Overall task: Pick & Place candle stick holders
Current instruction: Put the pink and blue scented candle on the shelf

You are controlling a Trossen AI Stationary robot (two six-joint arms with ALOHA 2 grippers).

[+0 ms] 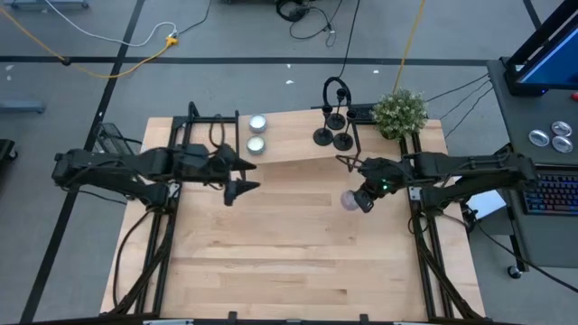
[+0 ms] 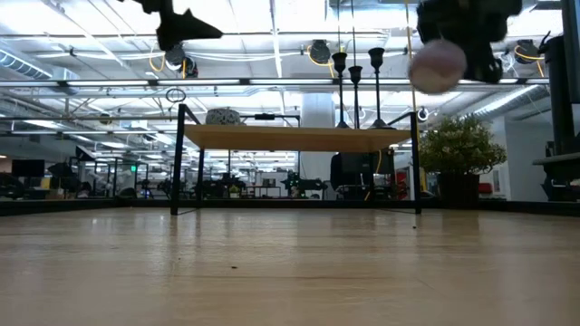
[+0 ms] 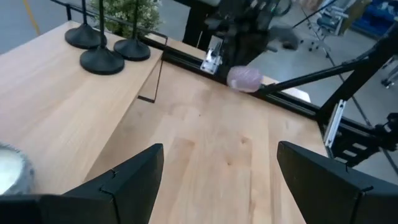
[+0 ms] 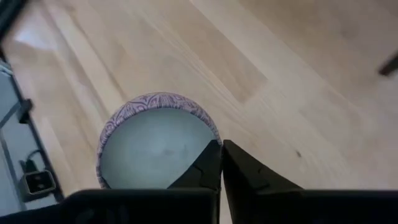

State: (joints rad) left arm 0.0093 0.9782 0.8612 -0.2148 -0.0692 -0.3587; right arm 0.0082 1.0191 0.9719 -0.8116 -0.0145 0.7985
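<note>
A: Status on right gripper?
B: Fingers pinched together on the rim of a small patterned candle tin, held in the air above the table.
A: Left gripper?
B: Fingers spread wide, holding nothing, also above the table.
A: Candle stick holders?
B: Three upright on the raised shelf at the back, beside the plant. Two tealights sit further left.

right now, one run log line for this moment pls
right gripper: shut on purple candle tin rim, held above table | left gripper: open, empty | holders: on raised shelf, untouched
</note>
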